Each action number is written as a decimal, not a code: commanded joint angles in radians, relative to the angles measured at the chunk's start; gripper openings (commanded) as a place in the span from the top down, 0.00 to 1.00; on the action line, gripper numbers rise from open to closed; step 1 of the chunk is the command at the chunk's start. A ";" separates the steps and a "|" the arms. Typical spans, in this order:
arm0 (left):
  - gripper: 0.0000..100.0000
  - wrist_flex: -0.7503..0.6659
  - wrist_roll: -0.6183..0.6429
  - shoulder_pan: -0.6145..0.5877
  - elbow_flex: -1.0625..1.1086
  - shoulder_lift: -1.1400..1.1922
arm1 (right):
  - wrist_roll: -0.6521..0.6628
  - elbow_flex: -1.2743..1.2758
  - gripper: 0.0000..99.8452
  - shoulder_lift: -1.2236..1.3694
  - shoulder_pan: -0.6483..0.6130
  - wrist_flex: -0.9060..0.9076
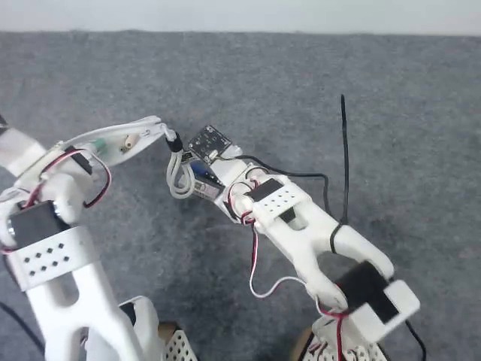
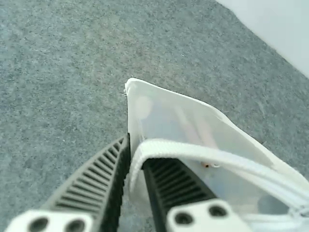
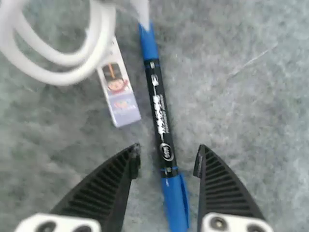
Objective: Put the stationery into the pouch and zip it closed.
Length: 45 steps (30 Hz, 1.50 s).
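The left gripper point(image 2: 136, 157) is clamped tight on the edge of the translucent white pouch point(image 2: 193, 125). The pouch wall is pinched between its two ribbed fingers and the zip band runs across just beyond the fingertips. The pouch hangs out ahead of this gripper, lifted off the grey mat point(image 2: 58, 72), and a few small pale items show faintly through its wall. In the high view the same pouch point(image 1: 113, 143) stretches from the left arm's gripper towards the right arm.

The right gripper point(image 3: 166, 157) is about half open and holds nothing. The blue marker point(image 3: 159, 116) lies flat on the mat between its fingers, with a gap on either side. One capped end sits back past the fingertips towards the wrist, and the barrel runs straight out ahead. A small eraser point(image 3: 118, 94) with a cartoon figure lies just beside the marker, ahead of one fingertip. A white cord loop point(image 3: 58, 63) rests farther out, overlapping the eraser's far end.
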 commanded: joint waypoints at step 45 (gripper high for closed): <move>0.99 -0.051 0.012 -0.003 -0.050 -0.014 | -0.190 -0.456 0.84 0.131 0.150 0.472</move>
